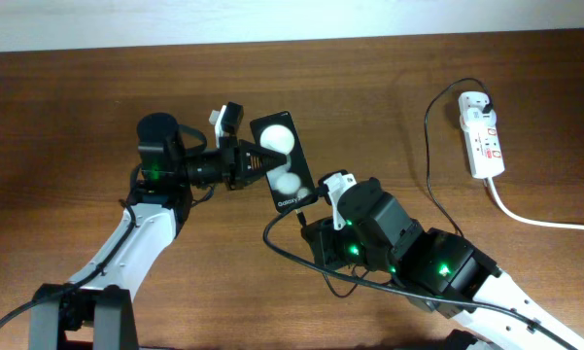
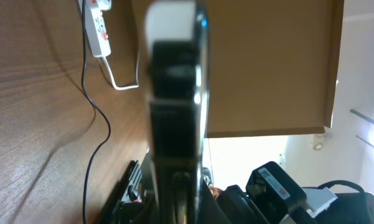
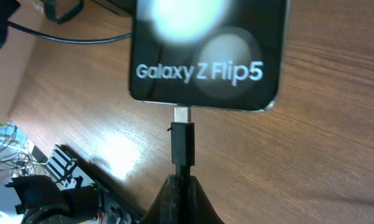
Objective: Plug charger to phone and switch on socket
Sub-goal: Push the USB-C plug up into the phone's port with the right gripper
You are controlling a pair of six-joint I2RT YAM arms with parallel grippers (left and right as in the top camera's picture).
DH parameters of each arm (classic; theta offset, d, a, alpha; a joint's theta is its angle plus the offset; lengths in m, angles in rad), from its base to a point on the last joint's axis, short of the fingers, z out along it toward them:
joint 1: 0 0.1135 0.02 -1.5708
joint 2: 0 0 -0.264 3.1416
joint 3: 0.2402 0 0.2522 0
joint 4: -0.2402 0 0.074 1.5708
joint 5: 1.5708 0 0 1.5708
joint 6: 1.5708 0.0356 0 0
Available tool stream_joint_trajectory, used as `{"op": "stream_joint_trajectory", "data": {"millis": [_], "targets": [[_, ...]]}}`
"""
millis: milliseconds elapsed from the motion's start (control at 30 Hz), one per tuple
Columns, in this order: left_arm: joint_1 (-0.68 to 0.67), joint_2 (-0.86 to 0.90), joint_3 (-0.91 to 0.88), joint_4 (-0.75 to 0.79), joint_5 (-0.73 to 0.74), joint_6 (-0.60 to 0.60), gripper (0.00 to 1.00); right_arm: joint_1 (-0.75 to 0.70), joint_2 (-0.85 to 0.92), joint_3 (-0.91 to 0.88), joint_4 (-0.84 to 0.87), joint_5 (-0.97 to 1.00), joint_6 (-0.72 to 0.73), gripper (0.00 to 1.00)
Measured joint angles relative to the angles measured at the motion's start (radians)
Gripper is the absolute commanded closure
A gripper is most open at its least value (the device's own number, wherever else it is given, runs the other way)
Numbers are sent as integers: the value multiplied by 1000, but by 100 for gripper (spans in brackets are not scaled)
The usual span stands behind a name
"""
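The phone [image 1: 284, 162] is a black flat rectangle with two white round patches and white lettering. My left gripper [image 1: 248, 160] is shut on the middle of its left long side and holds it above the table; the left wrist view shows it edge-on [image 2: 174, 112]. My right gripper [image 3: 182, 183] is shut on the charger's connector [image 3: 182, 142]. The metal tip touches the phone's bottom edge [image 3: 205, 62] at its port. The charger's black cable [image 1: 429, 156] runs to its plug in the white socket [image 1: 482, 136] at the far right.
The socket's thick white cord [image 1: 539, 219] trails off the right edge. It also shows in the left wrist view [image 2: 98, 28]. Robot cables loop by the right arm [image 1: 301, 258]. Brown wooden table [image 1: 78, 117] all round.
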Motion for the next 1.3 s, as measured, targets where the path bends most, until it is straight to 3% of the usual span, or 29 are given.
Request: {"op": "stream_joint_trajectory", "data": {"millis": [1300], "targets": [[0,0,0,0,-7,-22,100,0,-1,0,-12,-11,65,96]]}}
